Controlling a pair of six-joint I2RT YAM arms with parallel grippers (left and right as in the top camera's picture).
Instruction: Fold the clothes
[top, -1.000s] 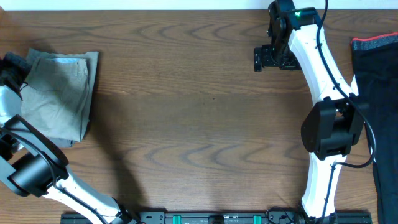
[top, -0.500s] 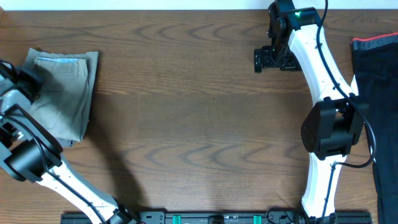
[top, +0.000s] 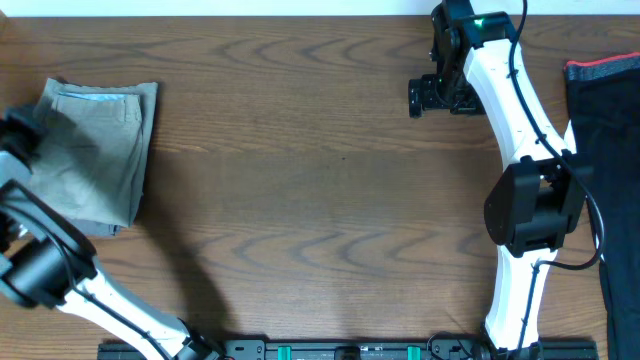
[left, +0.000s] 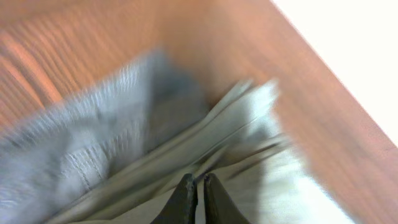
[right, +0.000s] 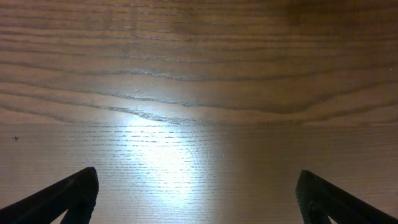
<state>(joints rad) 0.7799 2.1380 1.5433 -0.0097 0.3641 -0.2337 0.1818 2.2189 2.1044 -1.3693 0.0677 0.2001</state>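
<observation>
The pale khaki-green shorts (top: 100, 150) lie folded into a rectangle at the far left of the table. My left gripper (top: 20, 135) is at their left edge, blurred by motion. In the left wrist view its fingers (left: 198, 182) are shut together just over the folded khaki layers (left: 249, 130); nothing shows clamped between them. A greyer patch of fabric (left: 81, 162) lies to the left there. My right gripper (top: 428, 95) is open and empty over bare wood at the back right; its fingertips (right: 199, 186) are spread wide.
A dark garment (top: 610, 160) with a red band at its top lies along the right edge, beside the right arm's base (top: 530, 210). The table's far edge (top: 300, 16) is close behind the right gripper.
My left gripper has moved from the shorts' top left corner down along their left edge. The shorts and the right arm have not moved.
</observation>
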